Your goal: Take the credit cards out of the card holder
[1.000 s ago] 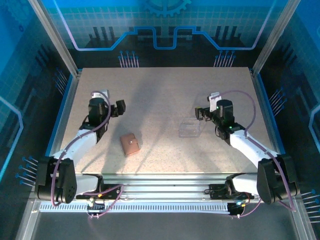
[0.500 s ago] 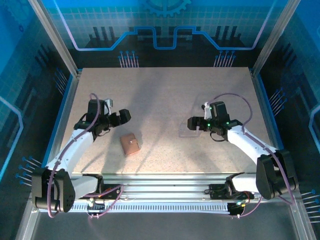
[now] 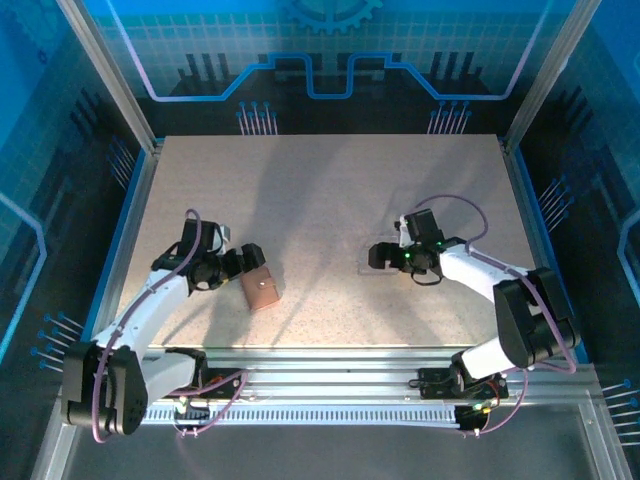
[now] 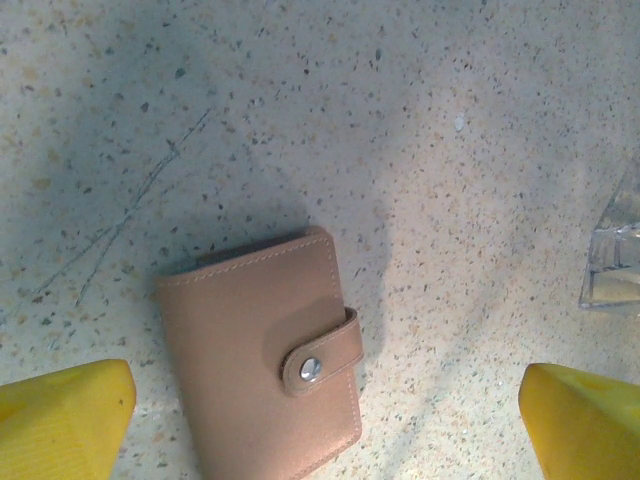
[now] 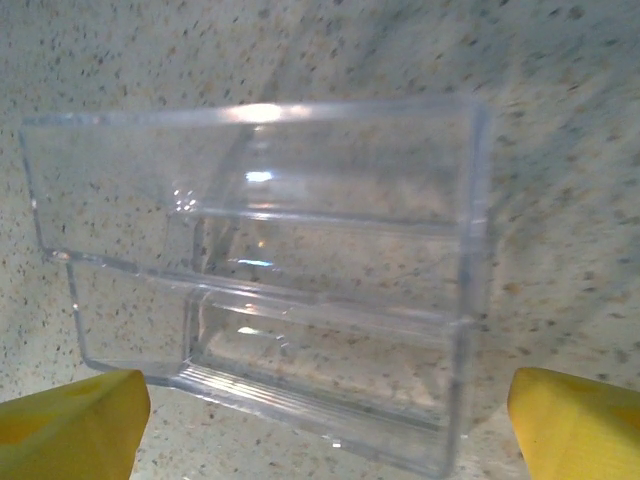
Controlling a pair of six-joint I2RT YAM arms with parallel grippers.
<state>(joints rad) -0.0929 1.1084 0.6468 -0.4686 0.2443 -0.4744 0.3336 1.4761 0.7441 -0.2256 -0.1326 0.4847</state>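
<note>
The card holder [image 4: 262, 368], a tan-brown wallet, lies flat on the speckled table with its strap snapped closed. It also shows in the top view as the card holder [image 3: 262, 288], left of centre. The credit cards are hidden. My left gripper [image 4: 325, 425] hovers open over the wallet, its yellow fingertips [image 4: 62, 418] wide on both sides and apart from it. From above, the left gripper [image 3: 247, 262] sits just behind the wallet. My right gripper [image 5: 325, 430] is open above a clear plastic box [image 5: 270, 270], with nothing held. Seen from above, the right gripper [image 3: 381, 256] is right of centre.
The clear plastic box [image 4: 614, 262] peeks in at the right edge of the left wrist view. Raised blue rails [image 3: 122, 240] border the table [image 3: 320, 190] on the left and right. The far half of the table is bare surface.
Both arms have swung inward and lower. The left gripper came to the wallet and the right gripper moved left over the clear box. The wallet has not moved.
</note>
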